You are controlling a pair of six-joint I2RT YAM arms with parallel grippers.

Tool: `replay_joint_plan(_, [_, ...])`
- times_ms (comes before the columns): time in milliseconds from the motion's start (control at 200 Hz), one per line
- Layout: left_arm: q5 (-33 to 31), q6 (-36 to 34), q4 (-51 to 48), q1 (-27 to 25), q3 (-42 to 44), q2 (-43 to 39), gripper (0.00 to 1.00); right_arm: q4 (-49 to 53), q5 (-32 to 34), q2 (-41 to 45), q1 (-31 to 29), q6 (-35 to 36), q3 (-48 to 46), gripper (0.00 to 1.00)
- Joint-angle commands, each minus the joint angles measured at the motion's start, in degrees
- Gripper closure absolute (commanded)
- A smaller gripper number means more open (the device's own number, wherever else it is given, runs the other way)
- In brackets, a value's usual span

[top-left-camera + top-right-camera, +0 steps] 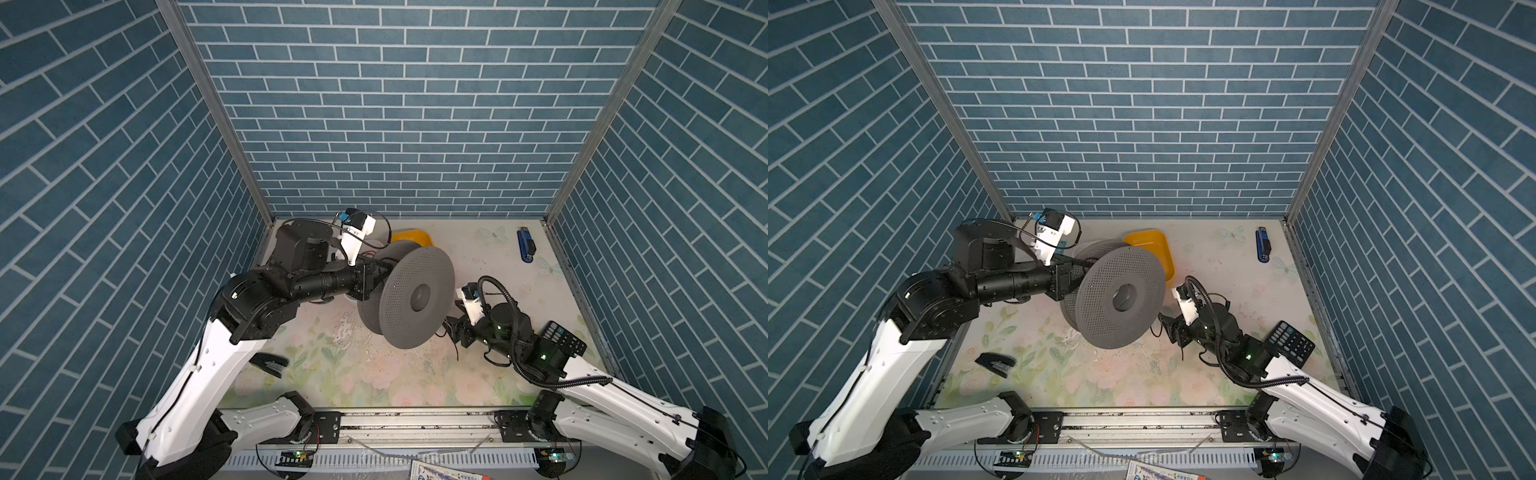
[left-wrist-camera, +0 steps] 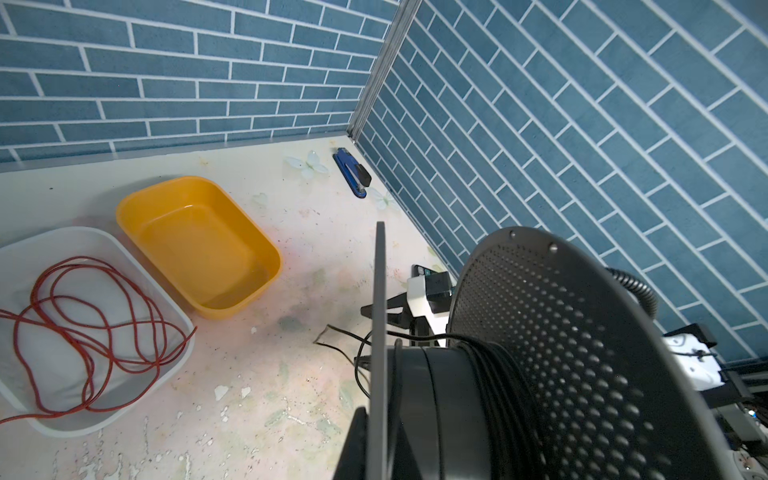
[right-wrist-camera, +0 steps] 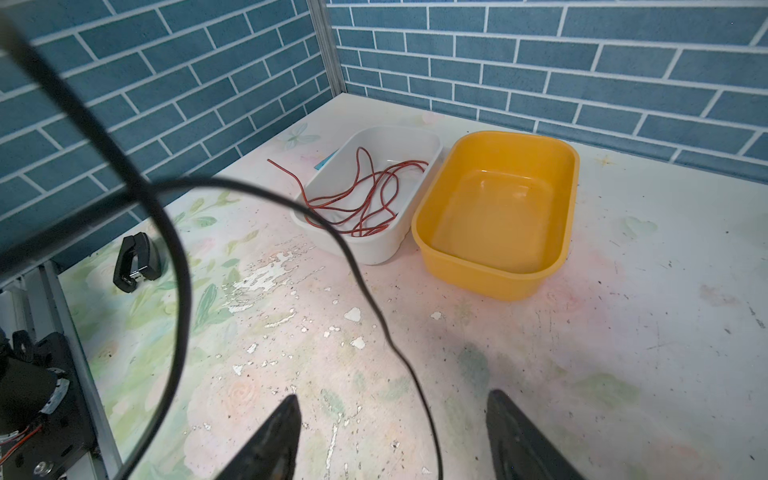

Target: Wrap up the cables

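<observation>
Nearest, a black stapler (image 1: 270, 365) lies on the bench (image 1: 353, 382). Further in, the right gripper (image 3: 395, 415) hangs low with its jaws spread, and the black cable (image 3: 361, 274) runs loose between them, unpinched. The rest of the cable is wound on the hub of the grey spool (image 1: 415, 266), whose flange the left gripper (image 1: 374, 276) pinches. Behind sit a white tray (image 3: 365, 249) with red wire (image 3: 340, 201), a yellow tray (image 3: 478, 278) and a blue stapler (image 1: 525, 245).
</observation>
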State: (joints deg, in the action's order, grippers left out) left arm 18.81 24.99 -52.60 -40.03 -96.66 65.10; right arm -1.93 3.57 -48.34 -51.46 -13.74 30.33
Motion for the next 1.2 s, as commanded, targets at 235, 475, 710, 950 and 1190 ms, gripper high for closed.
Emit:
replay_joint_plan(235, [-8.9, 3.6, 5.3, 0.5, -1.3, -2.7, 1.0, -1.9, 6.6, 5.8, 0.0, -3.8, -3.5, 0.31])
replay_joint_plan(475, [-13.5, 3.8, 5.3, 0.5, 0.2, -3.6, 1.0, 3.8, 10.7, 12.8, 0.0, -6.7, -3.7, 0.38])
replay_joint_plan(710, [-14.6, 4.4, 7.0, 0.6, 3.2, -3.7, 1.0, 6.2, 4.2, 12.4, -0.2, -6.6, 1.8, 0.32])
replay_joint_plan(950, [-14.4, 5.0, 8.6, 0.6, 5.2, -3.3, 1.0, 5.8, 0.0, 5.5, -1.1, -4.5, 7.7, 0.29])
replay_joint_plan(1190, [-13.5, 5.3, 9.0, 0.7, 6.3, -3.2, 1.0, 10.8, 3.1, -4.7, -1.4, -0.8, 16.4, 0.28])
